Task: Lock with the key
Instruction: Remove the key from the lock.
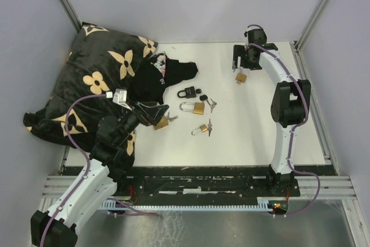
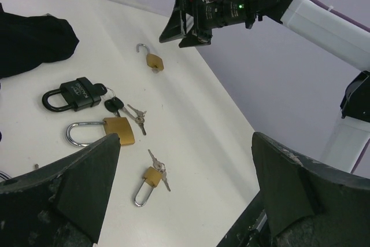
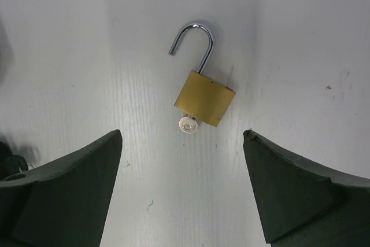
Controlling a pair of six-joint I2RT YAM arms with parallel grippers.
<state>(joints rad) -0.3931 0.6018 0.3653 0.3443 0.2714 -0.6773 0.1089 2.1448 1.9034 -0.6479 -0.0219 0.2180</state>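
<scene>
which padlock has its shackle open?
The lone brass padlock under the right gripper, key inserted: shackle swung free. The black padlock, large brass padlock and small brass padlock mid-table are closed.

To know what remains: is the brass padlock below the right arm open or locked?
Open: the brass padlock has one shackle end free of the body; the key is inserted.

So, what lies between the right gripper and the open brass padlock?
Only bare white table, as the right wrist view shows; the right gripper hangs open near the padlock.

Floral black pillow (image 1: 98,67), dark cloth (image 1: 167,76)
</scene>
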